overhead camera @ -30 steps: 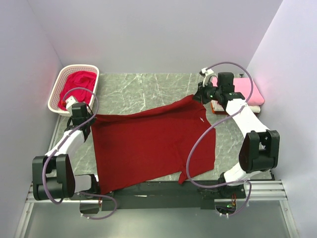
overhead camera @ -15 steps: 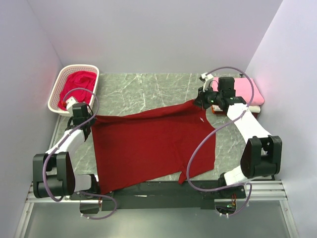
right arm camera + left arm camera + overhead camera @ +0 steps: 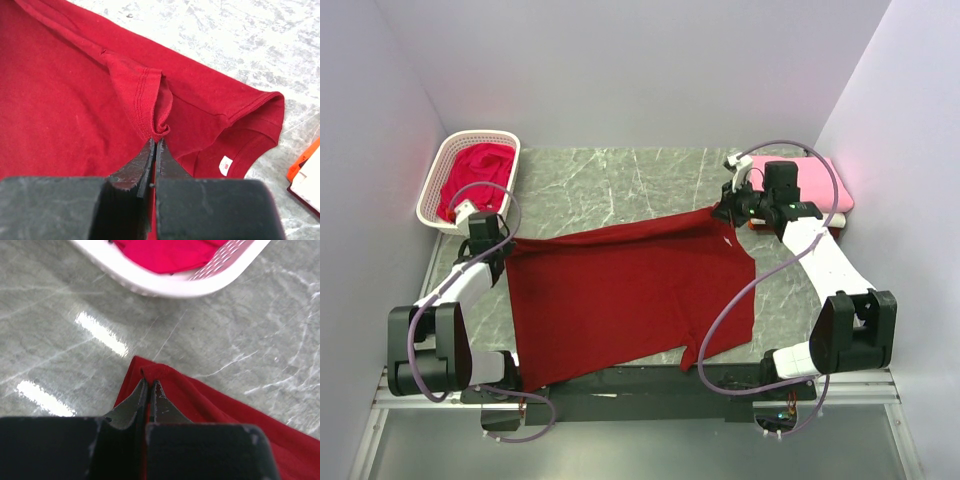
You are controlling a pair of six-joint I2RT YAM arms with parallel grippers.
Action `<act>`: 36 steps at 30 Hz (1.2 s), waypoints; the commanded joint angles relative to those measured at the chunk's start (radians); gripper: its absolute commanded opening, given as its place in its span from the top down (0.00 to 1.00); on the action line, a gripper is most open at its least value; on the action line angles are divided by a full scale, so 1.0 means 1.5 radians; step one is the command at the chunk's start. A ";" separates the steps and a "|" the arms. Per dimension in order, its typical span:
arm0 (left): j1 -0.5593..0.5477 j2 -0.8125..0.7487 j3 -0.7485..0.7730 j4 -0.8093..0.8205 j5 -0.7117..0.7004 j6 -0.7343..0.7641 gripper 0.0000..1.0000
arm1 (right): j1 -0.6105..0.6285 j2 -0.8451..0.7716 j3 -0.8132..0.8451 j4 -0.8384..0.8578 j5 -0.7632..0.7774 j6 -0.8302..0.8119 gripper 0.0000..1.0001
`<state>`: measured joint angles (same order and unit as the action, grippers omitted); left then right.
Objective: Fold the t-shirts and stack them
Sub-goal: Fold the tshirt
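A large dark red t-shirt (image 3: 620, 290) lies spread across the marble table, its near edge hanging over the front. My left gripper (image 3: 503, 243) is shut on its far left corner (image 3: 150, 371), the cloth pinched between the fingertips. My right gripper (image 3: 723, 212) is shut on a fold of hem at the far right corner (image 3: 159, 131); the neck label (image 3: 226, 165) shows beside it. A crimson t-shirt (image 3: 472, 177) lies bunched in the white basket (image 3: 432, 185). A pink folded t-shirt (image 3: 817, 180) tops a small stack at the far right.
The basket's rim (image 3: 170, 286) sits just beyond my left gripper. An orange and white object (image 3: 307, 170) lies on the table right of the shirt's collar. White walls close in the table on three sides.
My right gripper has drawn its corner of the dark red shirt nearer, stretching the far edge straighter. The left gripper has shifted only slightly.
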<state>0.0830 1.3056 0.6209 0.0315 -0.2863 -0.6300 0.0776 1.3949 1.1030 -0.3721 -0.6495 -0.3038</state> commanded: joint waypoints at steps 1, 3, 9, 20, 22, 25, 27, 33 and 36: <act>0.002 -0.028 -0.018 0.022 -0.010 -0.014 0.99 | -0.005 -0.025 -0.011 0.001 -0.012 -0.011 1.00; 0.002 -0.034 -0.023 0.022 -0.010 -0.015 0.99 | -0.005 -0.029 -0.018 0.005 -0.012 -0.012 1.00; 0.003 -0.040 -0.032 0.020 -0.003 -0.019 0.99 | -0.005 -0.024 -0.021 -0.001 -0.005 -0.016 1.00; 0.002 -0.136 -0.088 -0.040 0.022 -0.099 0.53 | -0.006 -0.043 -0.084 -0.012 0.021 -0.062 1.00; 0.003 -0.201 -0.107 -0.054 0.043 -0.116 0.38 | -0.006 -0.039 -0.094 -0.010 0.033 -0.070 1.00; 0.002 -0.296 -0.118 -0.080 0.039 -0.136 0.30 | -0.008 -0.039 -0.106 -0.009 0.045 -0.079 1.00; 0.002 -0.336 -0.117 -0.090 0.036 -0.135 0.26 | -0.010 -0.036 -0.108 -0.010 0.049 -0.080 1.00; 0.003 -0.387 -0.061 -0.129 0.047 -0.093 0.25 | -0.014 -0.031 -0.106 -0.022 0.047 -0.092 1.00; 0.002 -0.378 -0.021 -0.146 0.062 -0.070 0.25 | -0.014 -0.028 -0.108 -0.041 0.044 -0.115 1.00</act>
<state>0.0845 0.7380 0.5098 -0.1638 -0.2256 -0.7803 0.0647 1.3659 0.9394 -0.4126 -0.5842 -0.4290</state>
